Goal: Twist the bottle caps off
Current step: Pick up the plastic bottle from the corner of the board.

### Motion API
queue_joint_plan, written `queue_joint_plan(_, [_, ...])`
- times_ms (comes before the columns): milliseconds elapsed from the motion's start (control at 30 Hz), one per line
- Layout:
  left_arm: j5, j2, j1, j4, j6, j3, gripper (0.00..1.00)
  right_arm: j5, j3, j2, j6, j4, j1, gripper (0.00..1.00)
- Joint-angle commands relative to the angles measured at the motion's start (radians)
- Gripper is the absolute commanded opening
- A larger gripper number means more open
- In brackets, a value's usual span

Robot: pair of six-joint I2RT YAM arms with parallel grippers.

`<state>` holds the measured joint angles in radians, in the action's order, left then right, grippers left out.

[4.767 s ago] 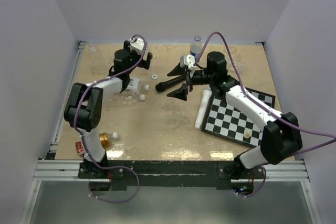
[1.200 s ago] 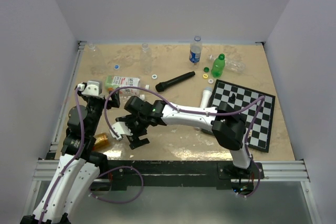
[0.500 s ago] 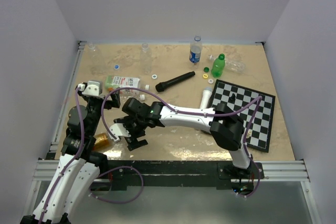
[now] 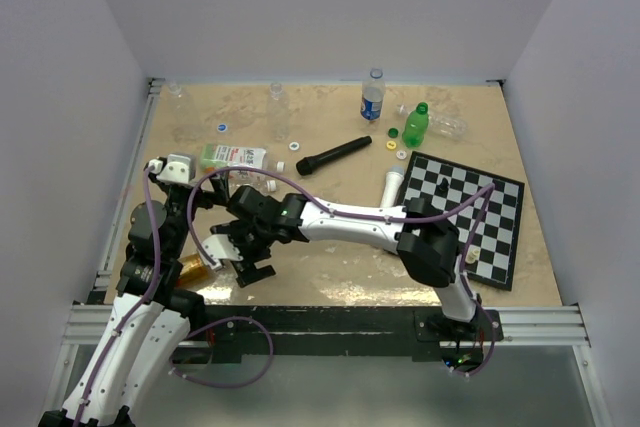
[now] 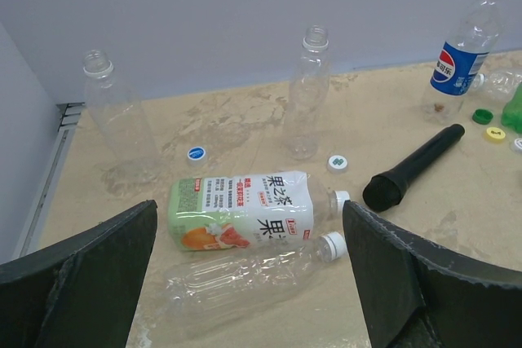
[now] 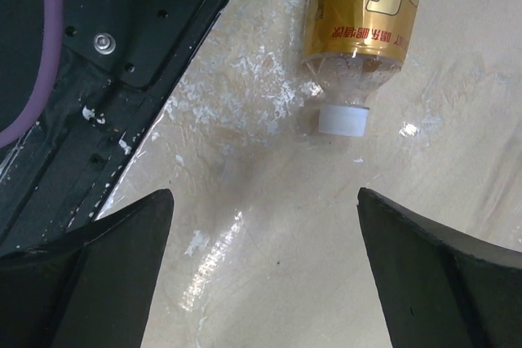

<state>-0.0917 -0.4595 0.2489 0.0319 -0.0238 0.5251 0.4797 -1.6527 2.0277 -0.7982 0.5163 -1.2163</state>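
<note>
Lying on its side, low left in the overhead view, the amber bottle (image 6: 359, 6) has its white cap (image 6: 342, 119) on.
The right gripper (image 6: 261, 275) hangs just above it, jaws spread wide, holding nothing. The left gripper (image 5: 250, 234), equally wide and empty, faces the capless upright bottles (image 5: 308, 87) and loose caps (image 5: 196, 153). The juice bottle (image 5: 245, 209) remains capped; the Pepsi bottle (image 5: 461, 46) is uncapped.

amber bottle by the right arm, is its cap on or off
On: the amber bottle lies on its side, white cap seated on its neck.
</note>
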Motion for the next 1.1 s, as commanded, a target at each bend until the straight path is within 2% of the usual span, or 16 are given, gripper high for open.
queue_joint_plan(0, [0.012, 0.005, -0.003, -0.040, 0.001, -0.010, 1.00, -0.016, -0.061, 0.029, 0.024, 0.011, -0.011, 0.98])
queue_joint_plan(333, [-0.008, 0.004, -0.003, -0.033, -0.001, -0.005, 1.00, -0.087, -0.137, 0.120, 0.126, -0.048, -0.025, 0.98])
queue_joint_plan(467, [-0.121, 0.008, -0.003, -0.033, -0.024, -0.002, 1.00, -0.104, -0.157, 0.160, 0.157, -0.085, -0.025, 0.98])
queue_joint_plan(633, [-0.343, 0.010, -0.005, 0.016, -0.085, -0.005, 1.00, -0.096, -0.176, 0.173, 0.157, -0.101, -0.026, 0.98])
queue_joint_plan(767, [-0.448, 0.019, -0.011, 0.026, -0.106, 0.003, 1.00, -0.086, -0.193, 0.203, 0.155, -0.114, -0.026, 0.98])
queue_joint_plan(1067, [-0.493, 0.022, -0.025, 0.028, -0.111, 0.001, 1.00, -0.078, -0.286, 0.295, 0.172, -0.121, -0.028, 0.98])
